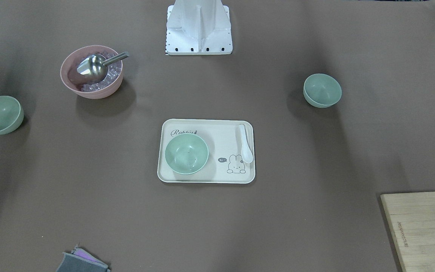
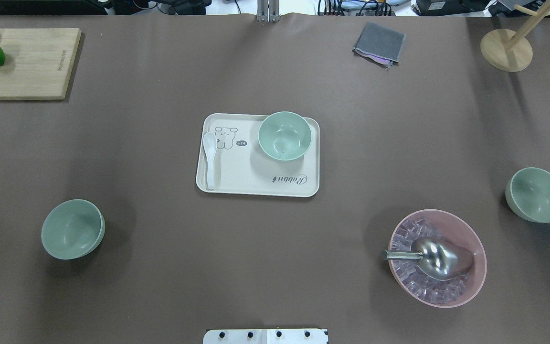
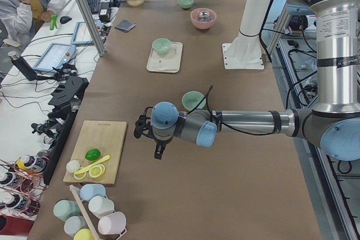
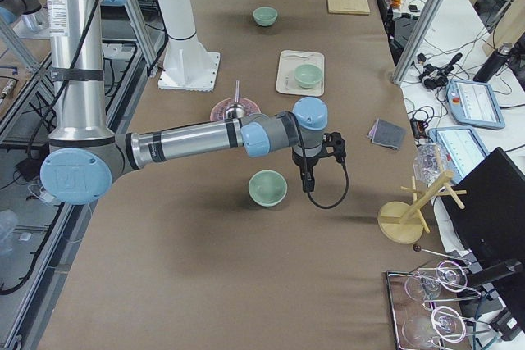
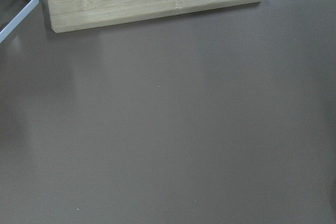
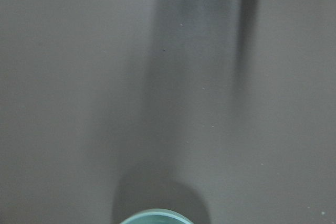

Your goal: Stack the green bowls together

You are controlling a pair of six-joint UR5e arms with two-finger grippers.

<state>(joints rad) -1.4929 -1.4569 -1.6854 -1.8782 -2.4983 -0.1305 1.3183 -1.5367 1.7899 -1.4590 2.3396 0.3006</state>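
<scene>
The fingers of the left gripper (image 3: 159,152) and right gripper (image 4: 308,180) were too small to judge wide or narrow. Each hung above the counter near a green bowl: the left bowl (image 2: 72,229) by the left edge, the right bowl (image 2: 536,194) by the right edge. The third bowl (image 2: 284,135) sat on the tray (image 2: 246,177) mid-counter.

Left arm (image 3: 247,121): silver tube links, grey joints, pale blue round caps.
Right arm (image 4: 180,143): same silver, grey and blue.
Cable (image 3: 208,100): thin, black, looped at left wrist.
Left tool (image 3: 159,153): black.
Right tool (image 4: 308,184): black.
Pedestal (image 1: 198,26): white column, bolted square plate.
</scene>
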